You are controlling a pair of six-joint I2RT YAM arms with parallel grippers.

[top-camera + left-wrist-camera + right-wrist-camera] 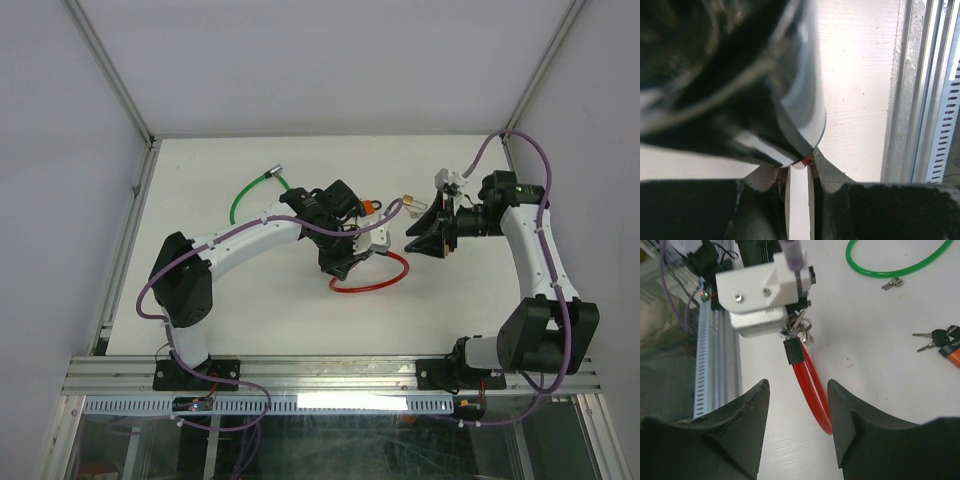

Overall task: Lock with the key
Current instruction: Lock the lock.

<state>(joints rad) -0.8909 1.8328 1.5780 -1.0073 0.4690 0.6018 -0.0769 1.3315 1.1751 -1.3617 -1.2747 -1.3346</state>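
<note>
Cable of glossy red plastic curves from the red cable lock [810,392]. Its black sleeved end and a small bunch of metal keys [801,331] hang just under my left tool [370,246], which is pinched tight on the red cable above the matte white surface [880,390]. My right tool [797,386] faces it, blunt black fingers spread wide, holding nothing.
</note>
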